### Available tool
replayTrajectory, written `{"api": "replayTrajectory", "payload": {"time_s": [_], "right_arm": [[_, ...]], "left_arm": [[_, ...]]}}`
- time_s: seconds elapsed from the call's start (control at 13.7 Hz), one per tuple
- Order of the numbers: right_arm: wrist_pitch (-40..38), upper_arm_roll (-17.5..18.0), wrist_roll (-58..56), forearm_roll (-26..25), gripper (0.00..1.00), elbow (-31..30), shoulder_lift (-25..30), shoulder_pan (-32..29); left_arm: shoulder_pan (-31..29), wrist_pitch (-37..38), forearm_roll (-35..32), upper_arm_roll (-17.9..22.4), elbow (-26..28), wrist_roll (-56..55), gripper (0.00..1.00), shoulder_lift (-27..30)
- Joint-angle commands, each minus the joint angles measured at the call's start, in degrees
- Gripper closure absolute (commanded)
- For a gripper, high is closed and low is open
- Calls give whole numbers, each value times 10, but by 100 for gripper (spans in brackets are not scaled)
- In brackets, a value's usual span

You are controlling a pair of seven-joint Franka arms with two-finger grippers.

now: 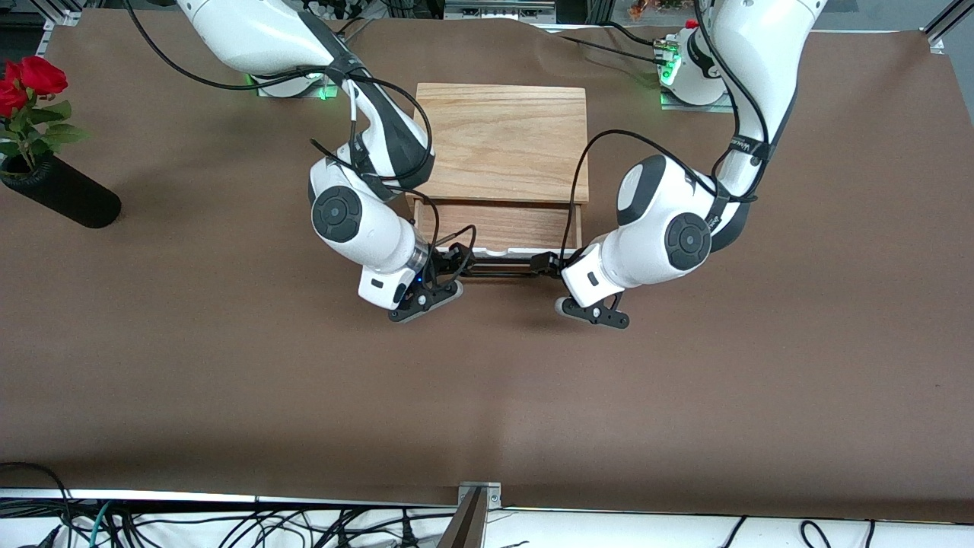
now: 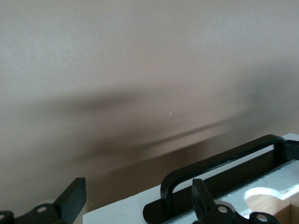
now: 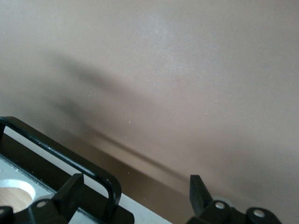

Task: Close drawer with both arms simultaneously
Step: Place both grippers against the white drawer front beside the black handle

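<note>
In the front view the right arm [image 1: 358, 221] covers one end of the drawer [image 1: 502, 228], and the left arm [image 1: 662, 236] covers the white front panel's other end. Only the middle of the black bar handle [image 1: 502, 266] shows between them. Each wrist view cuts the handle [image 2: 219, 172] [image 3: 70, 163] at the picture's edge (one end apiece). The rose [image 1: 27, 80] is clipped by the frame's side.

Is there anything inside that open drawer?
The drawer shows only bare wood where open. The part under the casing is hidden, so I cannot tell there.
</note>
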State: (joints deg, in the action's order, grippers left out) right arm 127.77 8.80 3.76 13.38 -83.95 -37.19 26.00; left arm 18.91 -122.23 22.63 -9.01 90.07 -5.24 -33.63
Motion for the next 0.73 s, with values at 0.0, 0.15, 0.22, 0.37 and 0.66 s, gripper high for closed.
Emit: {"api": "replayTrajectory", "payload": {"time_s": [0.0, 0.15, 0.22, 0.37, 0.66], "right_arm": [[-5, 3, -4, 33, 0, 12, -11, 1], [-7, 3, -4, 46, 0, 9, -11, 5], [-8, 3, -5, 46, 0, 8, -11, 5], [-23, 3, -6, 46, 0, 8, -11, 5], [-53, 3, -6, 46, 0, 8, -12, -1]], "left_arm": [[3, 19, 15, 1, -8, 2, 0, -4], [3, 51, 16, 0, -9, 2, 0, -4], [3, 57, 17, -2, -9, 1, 0, -4], [3, 58, 26, -3, -9, -3, 0, -4], [3, 78, 51, -2, -8, -6, 0, -8]]}}
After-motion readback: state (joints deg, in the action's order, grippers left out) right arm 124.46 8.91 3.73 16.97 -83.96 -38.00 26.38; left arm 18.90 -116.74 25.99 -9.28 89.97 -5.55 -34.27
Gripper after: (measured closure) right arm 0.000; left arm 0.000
